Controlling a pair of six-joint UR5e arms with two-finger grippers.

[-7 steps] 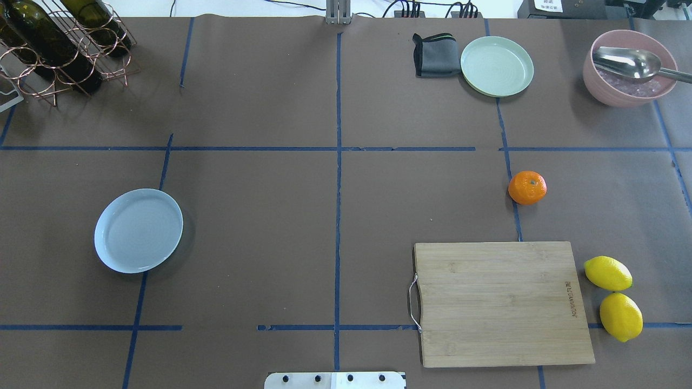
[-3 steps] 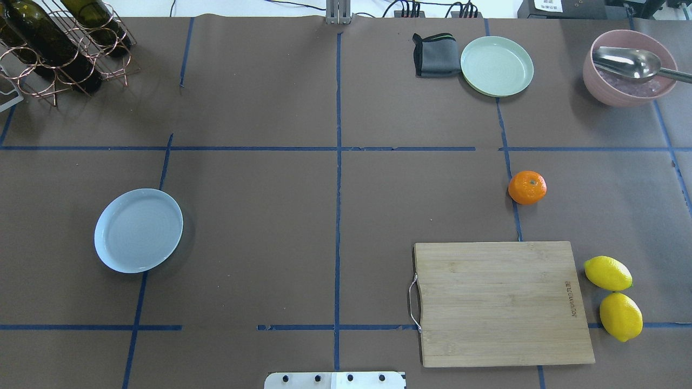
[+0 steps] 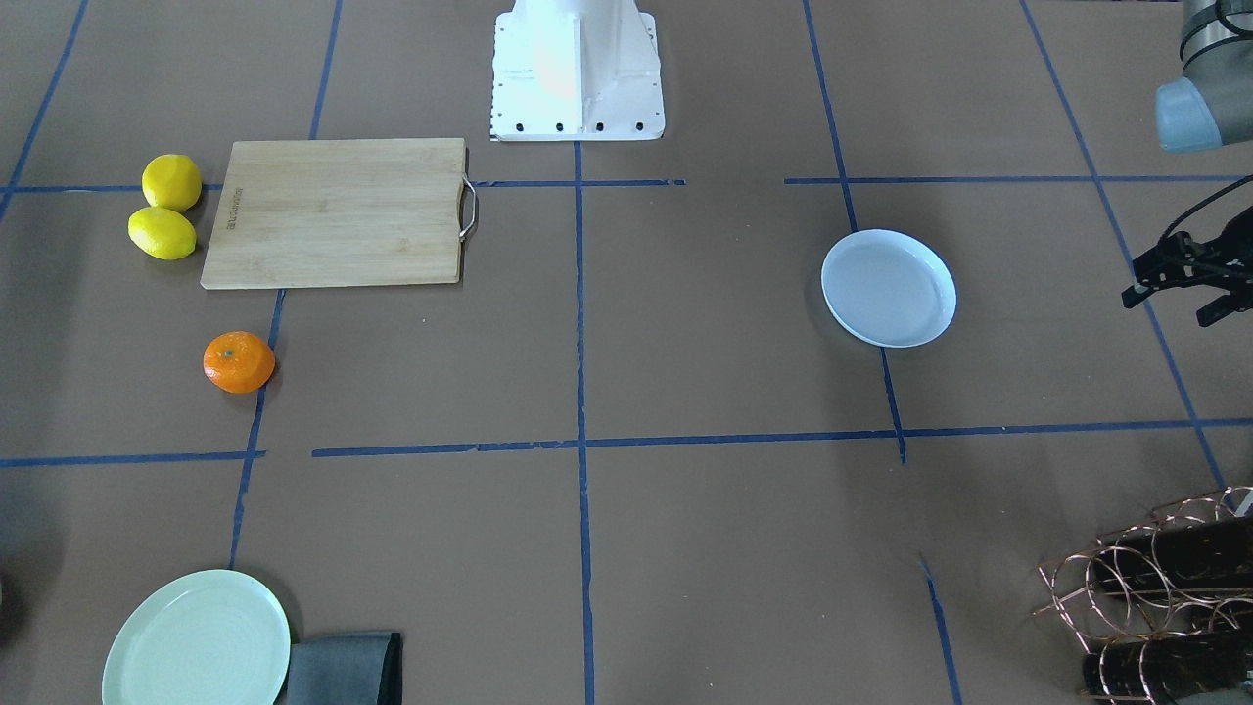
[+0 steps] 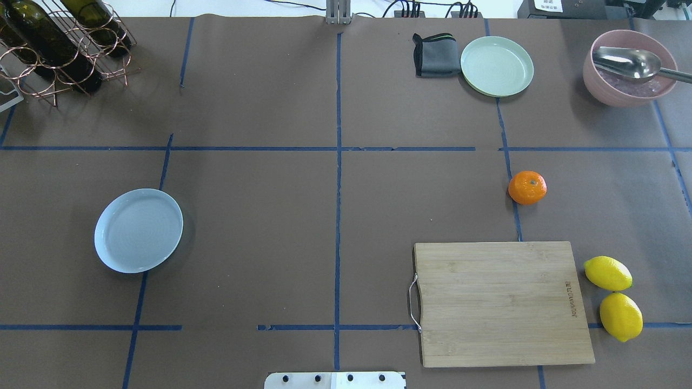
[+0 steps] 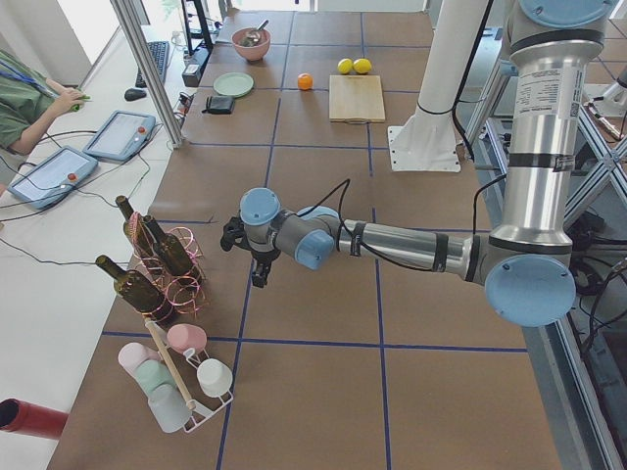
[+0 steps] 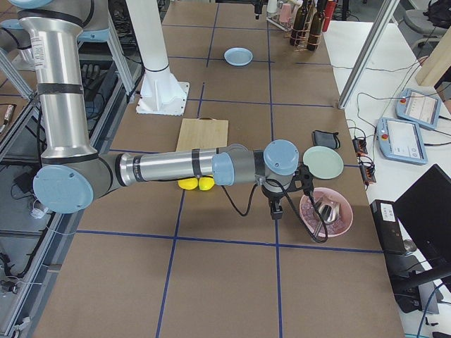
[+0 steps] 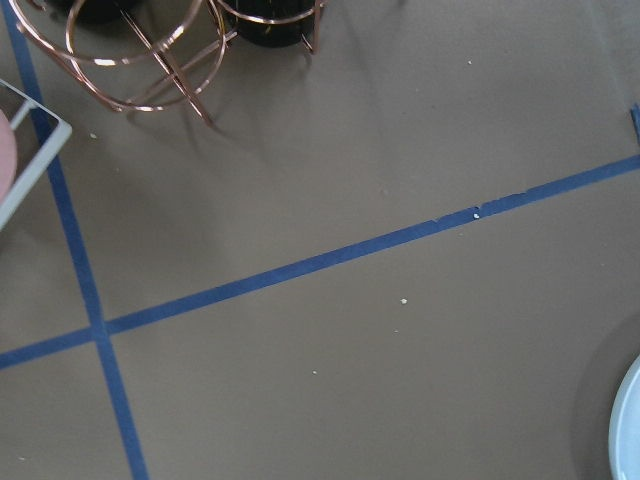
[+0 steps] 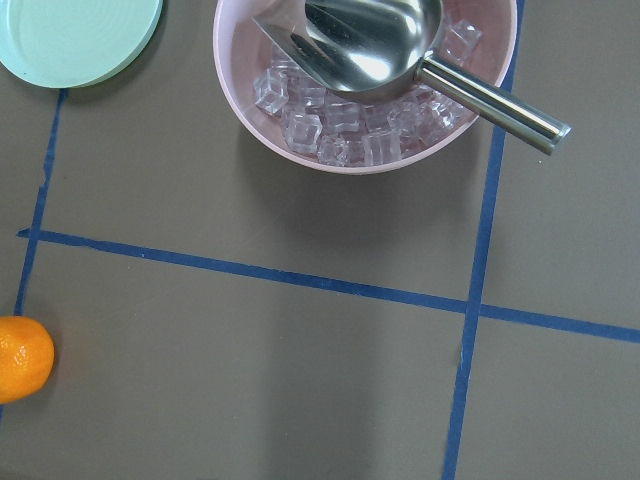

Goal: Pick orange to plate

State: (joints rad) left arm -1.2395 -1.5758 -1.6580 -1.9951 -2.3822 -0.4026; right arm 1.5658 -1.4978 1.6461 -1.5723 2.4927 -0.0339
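The orange (image 4: 527, 187) rests on the table's right half, well apart from the plate (image 4: 138, 230) near the left edge, so the right gripper (image 6: 276, 206) is nearer than the left gripper (image 3: 1175, 292); both grippers are open.

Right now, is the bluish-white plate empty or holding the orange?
Empty: the plate shows bare glaze, and the orange sits on the table far across from it.
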